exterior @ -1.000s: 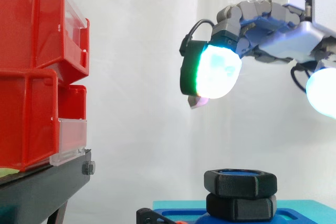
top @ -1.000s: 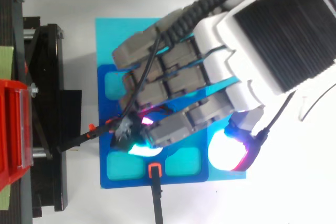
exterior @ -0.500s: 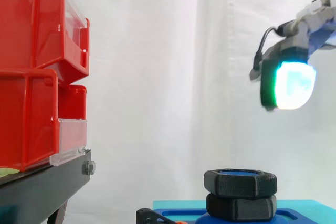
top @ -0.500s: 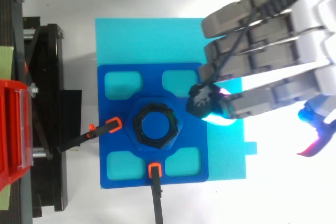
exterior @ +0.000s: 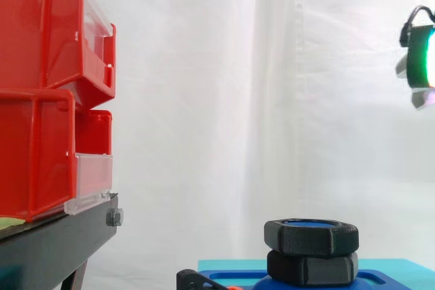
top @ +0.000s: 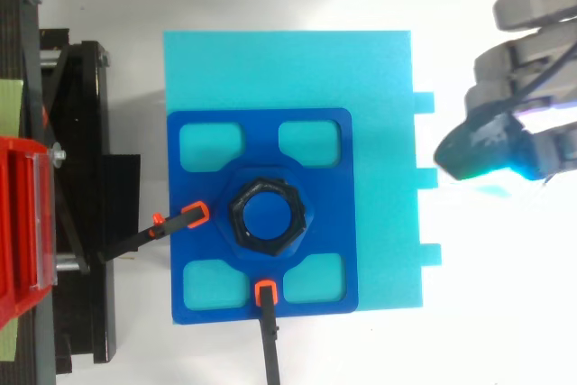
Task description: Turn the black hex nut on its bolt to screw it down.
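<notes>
Black hex nut [exterior: 311, 237] sits free on its bolt [top: 268, 219]; hand [top: 518, 69], fingers loosely extended and empty, hangs well apart, the nut below it toward the red bins [exterior: 41, 93].

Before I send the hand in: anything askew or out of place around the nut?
Nothing stands out. The black hex nut sits level on its bolt in the blue fixture; the hand hangs clear to one side.

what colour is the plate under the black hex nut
Dark blue plate, on a lighter cyan sheet; best in the top view.
</notes>
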Motion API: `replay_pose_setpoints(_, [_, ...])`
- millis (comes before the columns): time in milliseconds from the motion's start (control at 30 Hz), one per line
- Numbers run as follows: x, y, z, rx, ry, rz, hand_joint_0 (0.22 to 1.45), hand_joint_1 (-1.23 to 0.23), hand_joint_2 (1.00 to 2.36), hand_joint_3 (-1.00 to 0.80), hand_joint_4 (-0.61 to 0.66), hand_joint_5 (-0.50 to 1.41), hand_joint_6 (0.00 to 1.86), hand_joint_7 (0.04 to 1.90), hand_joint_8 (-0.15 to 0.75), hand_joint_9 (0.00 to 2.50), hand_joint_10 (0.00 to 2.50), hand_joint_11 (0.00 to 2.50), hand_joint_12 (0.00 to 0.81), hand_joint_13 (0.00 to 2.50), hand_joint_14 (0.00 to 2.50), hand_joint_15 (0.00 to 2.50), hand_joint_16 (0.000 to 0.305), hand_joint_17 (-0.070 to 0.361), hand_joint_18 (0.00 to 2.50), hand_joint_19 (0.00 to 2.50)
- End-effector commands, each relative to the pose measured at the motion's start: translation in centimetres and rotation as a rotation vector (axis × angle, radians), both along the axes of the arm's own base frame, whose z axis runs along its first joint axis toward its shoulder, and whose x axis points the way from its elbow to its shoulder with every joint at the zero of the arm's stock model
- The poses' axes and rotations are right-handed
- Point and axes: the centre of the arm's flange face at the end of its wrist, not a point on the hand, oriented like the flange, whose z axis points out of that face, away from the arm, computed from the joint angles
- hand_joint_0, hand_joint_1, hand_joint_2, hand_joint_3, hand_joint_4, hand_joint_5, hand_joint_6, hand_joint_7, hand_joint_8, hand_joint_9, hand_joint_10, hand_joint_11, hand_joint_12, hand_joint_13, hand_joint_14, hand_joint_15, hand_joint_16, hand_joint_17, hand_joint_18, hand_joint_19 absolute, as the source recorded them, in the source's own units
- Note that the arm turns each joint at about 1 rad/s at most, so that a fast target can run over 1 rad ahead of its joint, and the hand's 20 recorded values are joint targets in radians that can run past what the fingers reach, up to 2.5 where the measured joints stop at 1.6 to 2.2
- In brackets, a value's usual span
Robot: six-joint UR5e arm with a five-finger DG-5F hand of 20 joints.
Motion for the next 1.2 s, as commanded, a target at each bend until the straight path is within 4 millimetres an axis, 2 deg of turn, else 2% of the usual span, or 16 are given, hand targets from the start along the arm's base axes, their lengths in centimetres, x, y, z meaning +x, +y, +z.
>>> replay_pose_setpoints(0, [-2.5,0.0,-4.3,0.147,0.086,-0.07,0.44,-0.55,1.0,-0.5,0.14,-0.2,0.5,0.9,0.228,0.63,0.01,0.31,0.285,0.7,0.01,0.37,0.045,0.1,0.54,0.41])
replay_pose_setpoints(300, [-1.9,-0.2,-4.8,0.525,0.167,-0.14,0.45,-0.55,1.0,-0.5,0.14,-0.2,0.5,0.9,0.23,0.62,0.01,0.32,0.286,0.7,0.01,0.36,0.044,0.1,0.54,0.4])
replay_pose_setpoints(533, [-1.9,-0.5,-5.1,0.696,0.203,-0.207,0.45,-0.55,1.0,-0.5,0.12,-0.21,0.5,0.9,0.227,0.62,0.01,0.31,0.286,0.7,0.01,0.35,0.044,0.099,0.54,0.39])
replay_pose_setpoints(1167, [-2.2,-0.3,-5.4,0.722,0.244,-0.214,0.48,-0.52,1.0,-0.5,0.12,-0.21,0.5,0.89,0.221,0.65,0.01,0.32,0.287,0.72,0.01,0.36,0.044,0.1,0.53,0.38])
